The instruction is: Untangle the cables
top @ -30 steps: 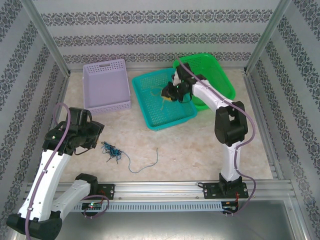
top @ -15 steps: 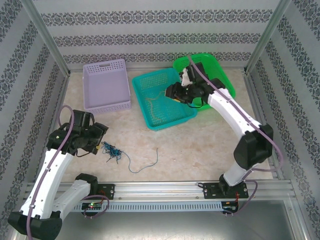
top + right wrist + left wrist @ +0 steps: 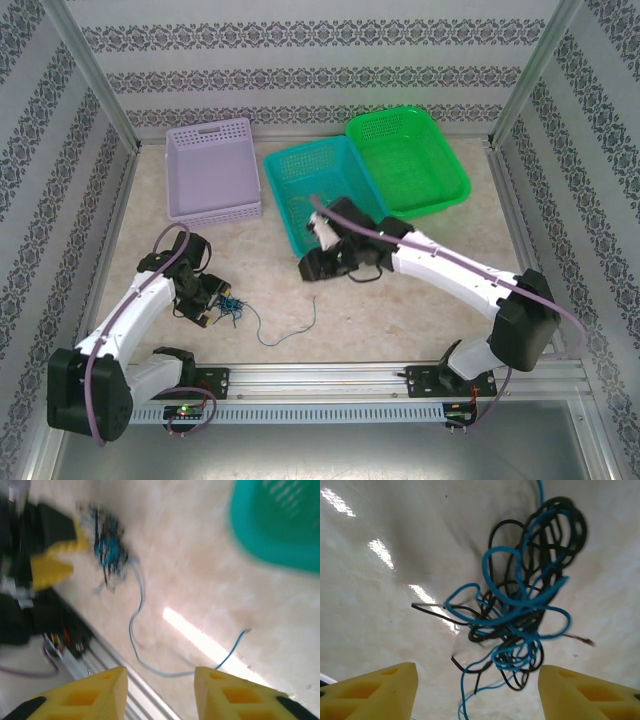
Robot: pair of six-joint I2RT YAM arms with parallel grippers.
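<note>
So the cables (image 3: pixel 520 605) are basically one knot right now: a blue-and-black wad on the table (image 3: pixel 400 310), well off the teal basket's (image 3: pixel 275 190) near-left corner, over on the left arm's side. In the left wrist view the loops are properly threaded through each other, blue over black and back under, and a couple of cut ends poke out. One blue strand (image 3: pixel 290 330) trails out of the wad and curves across the tabletop in front of the teal basket, ending loose, so that bit at least is free. The left gripper (image 3: pixel 477 682) sits right at the wad on the side away from the teal basket, fingers spread wide, the clump just ahead of them and nothing pinched. The right gripper (image 3: pixel 312 266) hangs just off the teal basket's near edge, between it and the wad, pincer partly apart and carrying nothing; its own camera is blurry but it looks down at the blue strand. Whether a thin wire lies inside the teal basket I can't tell, too fine to make out. My read: it's early days, since no black and blue are separated in that wad, and nearly all the real untangling is left.
</note>
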